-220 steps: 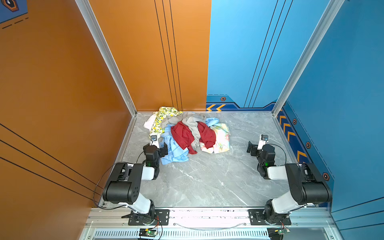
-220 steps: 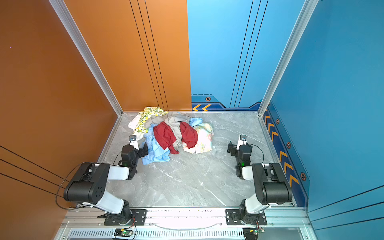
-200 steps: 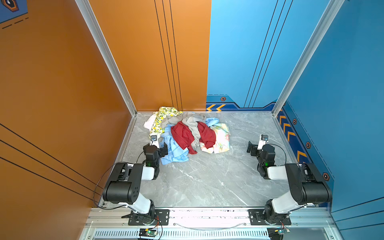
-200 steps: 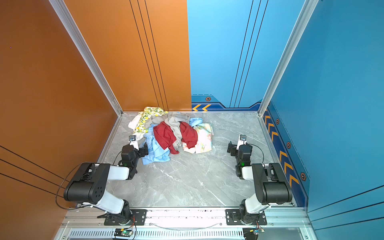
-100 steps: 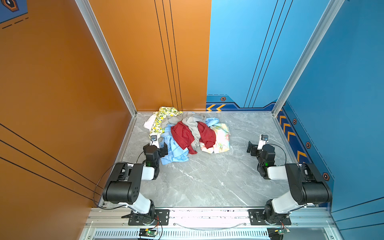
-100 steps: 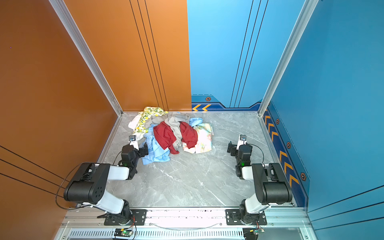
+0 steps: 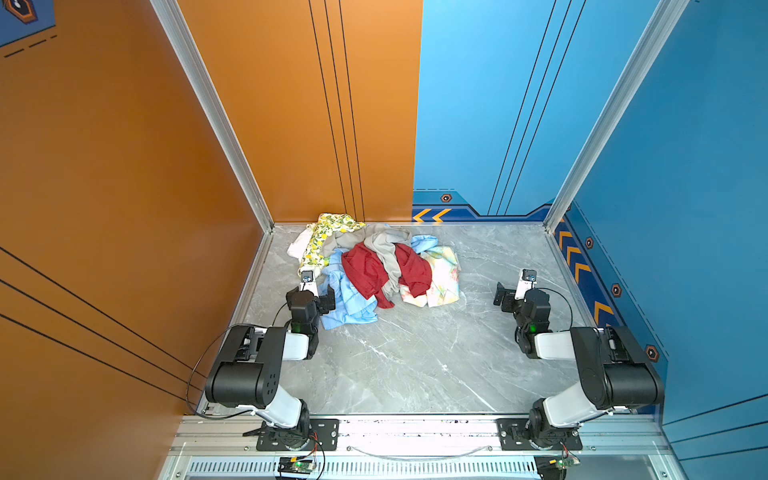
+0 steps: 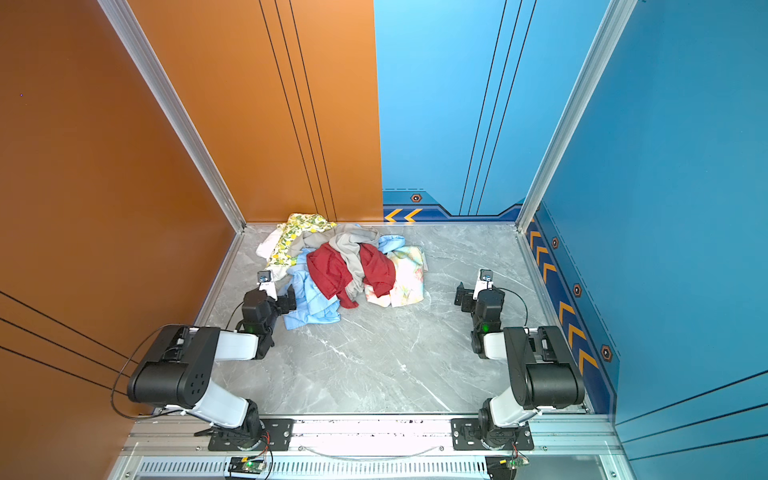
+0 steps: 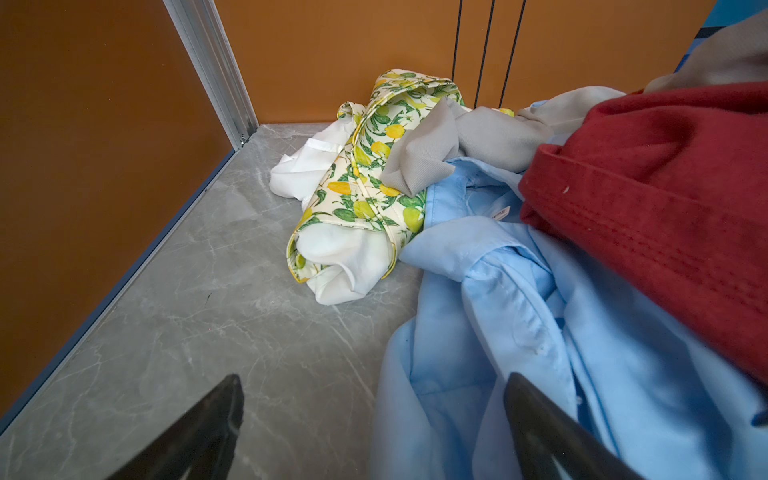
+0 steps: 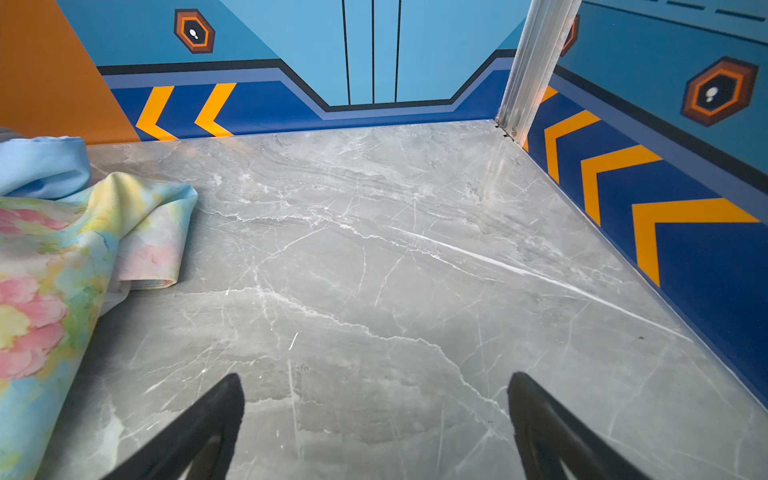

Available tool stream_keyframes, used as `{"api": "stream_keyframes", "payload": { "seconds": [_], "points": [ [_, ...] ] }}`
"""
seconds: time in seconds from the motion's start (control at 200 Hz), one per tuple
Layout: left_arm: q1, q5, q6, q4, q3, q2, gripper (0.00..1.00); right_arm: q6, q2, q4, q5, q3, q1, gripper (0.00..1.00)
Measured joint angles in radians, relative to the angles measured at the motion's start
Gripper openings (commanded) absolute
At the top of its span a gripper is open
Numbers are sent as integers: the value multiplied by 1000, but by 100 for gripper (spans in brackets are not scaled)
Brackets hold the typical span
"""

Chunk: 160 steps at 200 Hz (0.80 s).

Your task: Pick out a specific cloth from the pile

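My left gripper, wide open, sits at the near-left edge of the pile, one jaw over the cloth, which runs back under the red garment. My right gripper, also wide, is well apart, so left is nearer.

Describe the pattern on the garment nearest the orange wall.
Lemon-print garment: yellow lemons, green leaves; left wrist view.

Grey marbled tabletop, pile of mixed garments heaped on it, toward far left corner
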Motion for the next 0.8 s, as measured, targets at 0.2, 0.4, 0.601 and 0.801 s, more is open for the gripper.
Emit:
{"api": "stream_keyframes", "payload": {
  "seconds": [0.2, 0.4, 0.601, 0.801],
  "points": [
    [-8, -2, 0, -18, 1, 0, 98, 0, 0, 0, 4, 0, 9, 100],
    [-9, -2, 0, -21, 1, 0, 98, -4, 0, 3, 34, 0, 36, 100],
    [-20, -3, 4, -10, -3, 0, 98, -12, 0, 28, 58, -24, 55, 100],
    [-23, -6, 8, 16, -26, 0, 98, -29, -3, 82, 80, -68, 69, 100]
  ]
}}
